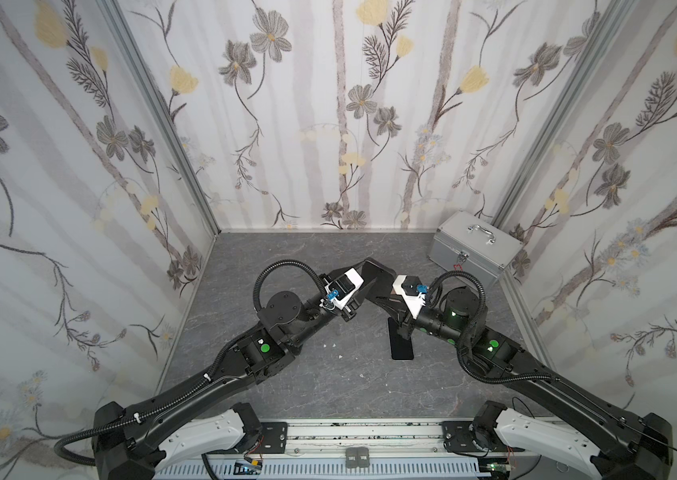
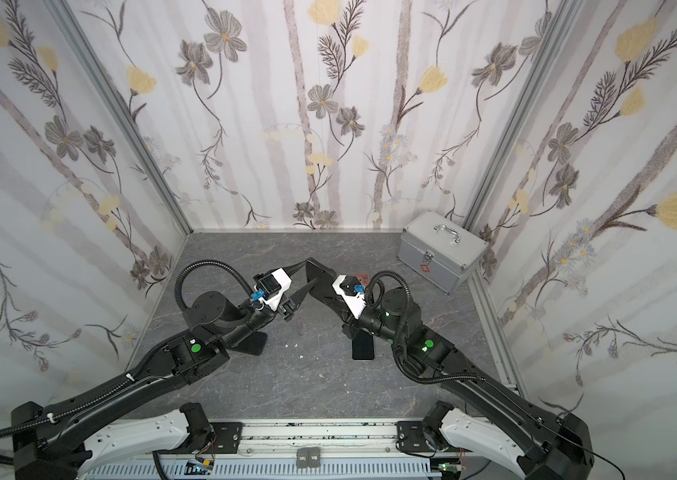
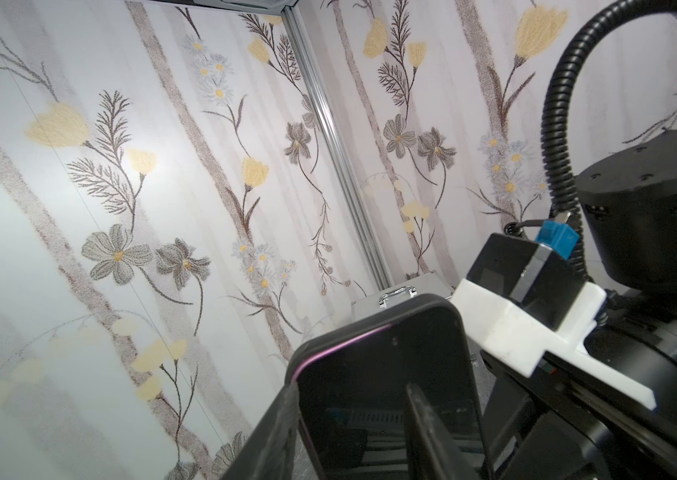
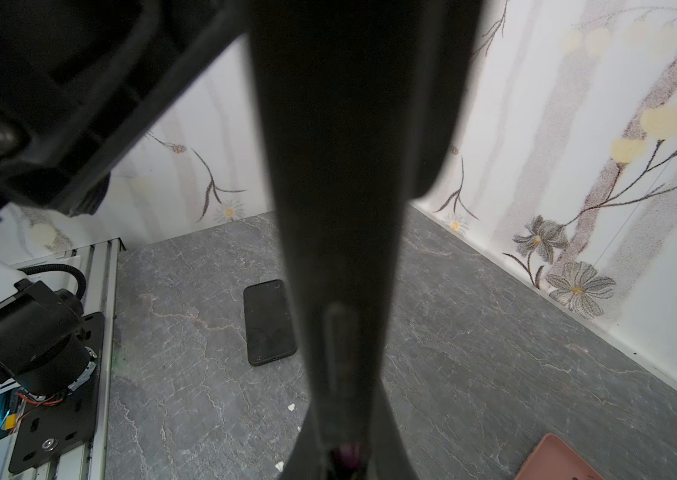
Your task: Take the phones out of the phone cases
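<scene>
Black phone case [image 1: 377,272] we saw held aloft, right pincer [image 1: 386,279] clamped on it; left pincer [image 1: 364,280] half-open around its edge, phone [image 3: 386,395] inside

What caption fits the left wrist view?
Cased phone held up by the right gripper, before flowered walls and a metal box.

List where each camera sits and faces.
Both top views: above the base rail, looking down and forward at the table; both arms show.
Left wrist: on the left arm, facing a back corner; left end effector is half-open around the cased phone, right arm beside.
Right wrist: on the right arm, facing the table; right end effector pinches the cased phone.
Shared: bare phone shows in right wrist and top views.
</scene>
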